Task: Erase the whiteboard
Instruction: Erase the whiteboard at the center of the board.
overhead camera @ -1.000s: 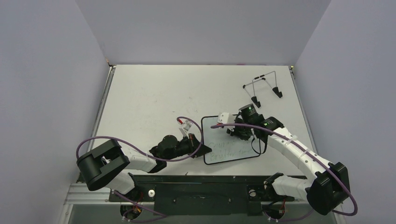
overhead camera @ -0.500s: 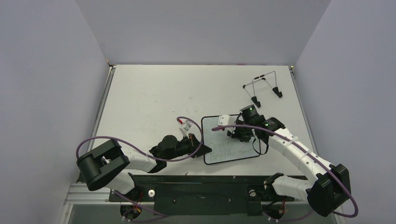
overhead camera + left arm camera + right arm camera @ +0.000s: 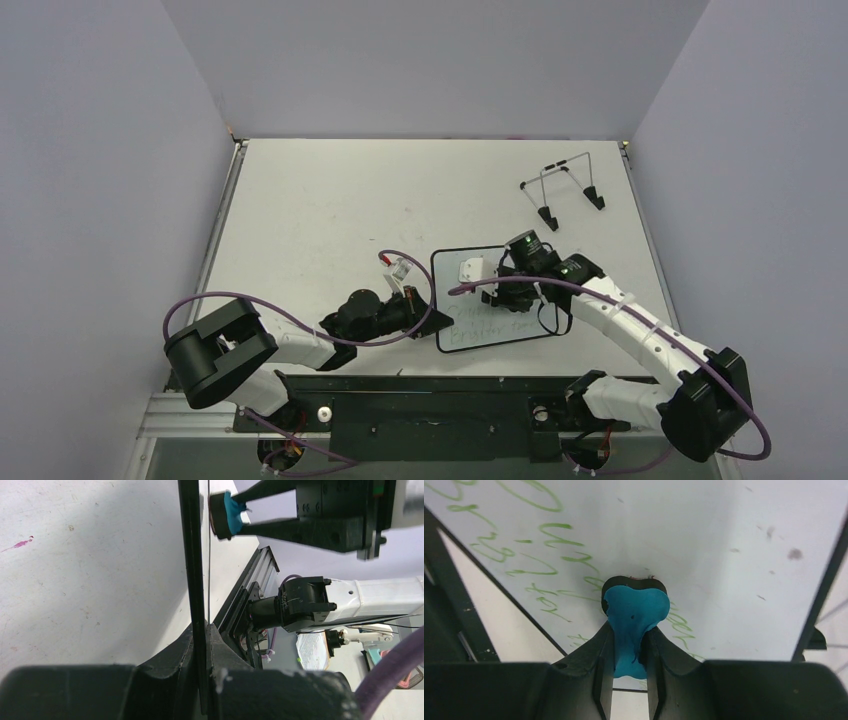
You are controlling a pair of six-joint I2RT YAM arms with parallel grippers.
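In the lower centre of the top view, the left pincer point(image 3: 425, 308) is clenching the left rim of the whiteboard point(image 3: 462, 338). The board is held up above the worktop point(image 3: 320, 210), just right of the frame's centre. The left wrist view is showing the thin black rim seated between both fingers. Over the board, the right pincer point(image 3: 629, 647) is grasping a blue eraser point(image 3: 635, 609) and holding its dark pad against the white surface, beside green handwriting point(image 3: 549, 530). The right arm point(image 3: 620, 320) is covering the board's right portion from above. Farther back, at the upper right, a wire stand point(image 3: 565, 188) is standing well apart from the board.
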